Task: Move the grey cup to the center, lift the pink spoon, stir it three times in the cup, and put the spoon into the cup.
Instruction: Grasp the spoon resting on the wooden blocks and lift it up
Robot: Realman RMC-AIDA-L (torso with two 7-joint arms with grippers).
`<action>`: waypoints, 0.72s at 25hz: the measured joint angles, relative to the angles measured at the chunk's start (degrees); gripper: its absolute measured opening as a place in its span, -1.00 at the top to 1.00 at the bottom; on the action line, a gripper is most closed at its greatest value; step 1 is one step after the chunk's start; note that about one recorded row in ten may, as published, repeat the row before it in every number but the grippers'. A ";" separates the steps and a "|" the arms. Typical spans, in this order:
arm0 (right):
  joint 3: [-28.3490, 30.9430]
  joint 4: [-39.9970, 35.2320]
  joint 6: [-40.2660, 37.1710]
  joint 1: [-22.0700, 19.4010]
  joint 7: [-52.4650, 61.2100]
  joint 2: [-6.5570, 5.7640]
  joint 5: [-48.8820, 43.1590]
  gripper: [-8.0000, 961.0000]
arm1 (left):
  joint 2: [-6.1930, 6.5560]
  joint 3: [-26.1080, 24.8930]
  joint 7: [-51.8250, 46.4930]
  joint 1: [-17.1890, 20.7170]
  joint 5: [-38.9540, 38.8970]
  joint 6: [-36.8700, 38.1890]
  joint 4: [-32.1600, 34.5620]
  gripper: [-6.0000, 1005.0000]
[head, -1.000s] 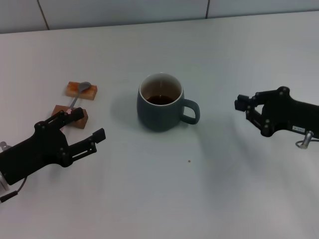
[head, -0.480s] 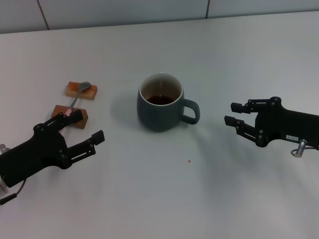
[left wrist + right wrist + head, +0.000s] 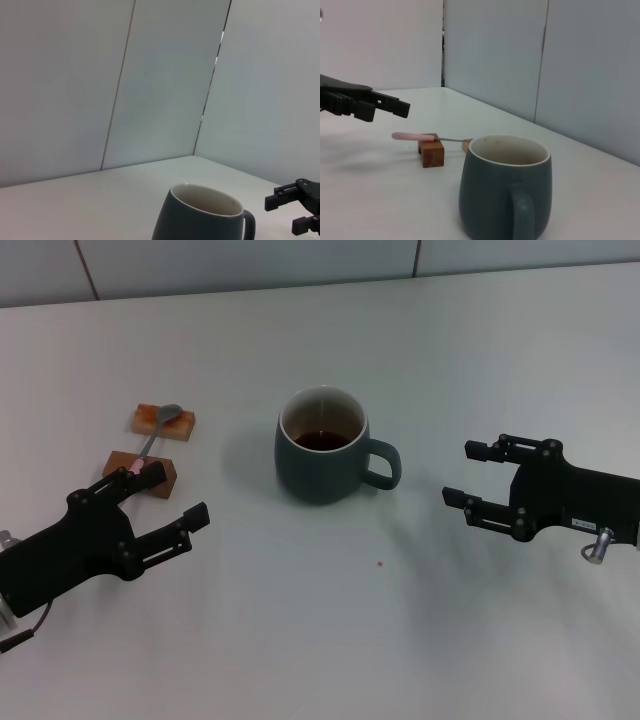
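Observation:
The grey cup [image 3: 322, 448] stands mid-table with dark liquid inside, its handle pointing toward my right gripper [image 3: 462, 473]. That gripper is open, a short gap from the handle, holding nothing. The pink spoon [image 3: 150, 442] lies across two small brown blocks [image 3: 143, 468] at the left, bowl on the far block. My left gripper [image 3: 178, 493] is open just in front of the near block, beside the spoon's pink end and not touching it. The right wrist view shows the cup [image 3: 505, 190], the spoon [image 3: 412, 136] and the left gripper [image 3: 375, 106]. In the left wrist view, the cup [image 3: 200, 215] is low.
The white table [image 3: 330, 640] has a tiny dark speck [image 3: 380, 564] in front of the cup. A tiled wall [image 3: 250, 265] borders the far edge. The far block [image 3: 163, 422] sits behind the near one.
My right gripper has opened its fingers and shifted a little toward the cup's handle. The left gripper has barely moved. Cup and spoon are where they were.

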 joint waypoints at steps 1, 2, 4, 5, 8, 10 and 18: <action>0.02 0.00 -0.01 0.00 -0.01 0.00 0.00 -0.19 | -0.02 0.00 0.00 0.02 0.00 0.00 -0.02 -0.66; 0.05 0.01 -0.02 0.00 -0.01 0.00 0.01 -0.23 | -0.05 0.00 0.00 0.05 0.00 0.00 -0.02 -0.66; 0.06 0.00 0.01 0.00 -0.02 0.00 0.01 -0.32 | -0.11 0.00 0.00 0.09 0.00 0.00 -0.02 -0.66; 0.06 0.01 0.07 0.00 -0.02 0.00 0.01 -0.36 | -0.14 0.00 0.00 0.09 0.00 0.00 -0.02 -0.66; 0.06 0.01 0.20 0.00 -0.04 0.00 0.01 -0.35 | -0.18 0.00 -0.10 0.13 0.00 0.00 0.08 -0.66; 0.06 0.01 0.29 0.01 -0.06 0.00 0.01 -0.35 | -0.19 -0.18 -0.95 0.20 -0.02 0.15 0.12 -0.66; 0.05 0.01 0.41 0.17 -0.07 -0.06 0.01 -0.35 | -2.01 -11.59 -18.11 0.53 -0.29 3.76 -1.35 -0.66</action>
